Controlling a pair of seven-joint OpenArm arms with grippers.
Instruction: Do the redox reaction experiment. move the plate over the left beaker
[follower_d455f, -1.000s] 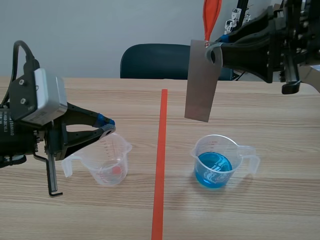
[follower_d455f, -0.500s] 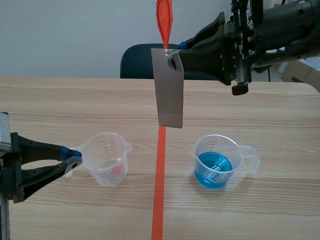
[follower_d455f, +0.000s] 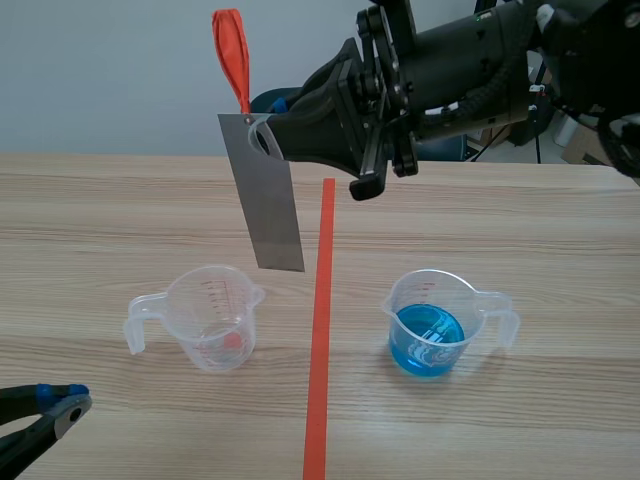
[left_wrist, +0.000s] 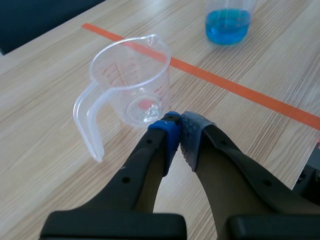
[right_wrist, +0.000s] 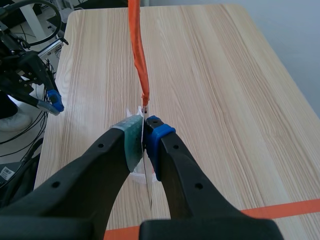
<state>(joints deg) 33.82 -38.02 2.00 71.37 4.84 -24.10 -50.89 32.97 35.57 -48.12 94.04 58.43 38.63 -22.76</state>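
Note:
A grey metal plate (follower_d455f: 264, 200) with an orange strap (follower_d455f: 232, 52) fixed to its top hangs upright, with my right gripper (follower_d455f: 262, 136) shut on its top end. The plate's lower edge is above and slightly right of the left beaker (follower_d455f: 205, 318), a clear one with a small red spot at its bottom. In the right wrist view the plate (right_wrist: 148, 186) is edge-on between the pads of that gripper (right_wrist: 144, 136), under the strap (right_wrist: 138, 55). My left gripper (follower_d455f: 58, 408) is shut on nothing, low at the table's near left. In the left wrist view it (left_wrist: 178, 134) sits just short of the beaker (left_wrist: 132, 80).
A second beaker (follower_d455f: 432, 325) holding blue liquid stands right of the orange tape line (follower_d455f: 321, 330); it also shows in the left wrist view as the blue beaker (left_wrist: 228, 19). A dark chair back (follower_d455f: 285, 105) is behind the table's far edge.
The right arm has carried the plate leftward, across the tape line, to above the left beaker. The left gripper has drawn back from the beaker toward the near left corner.

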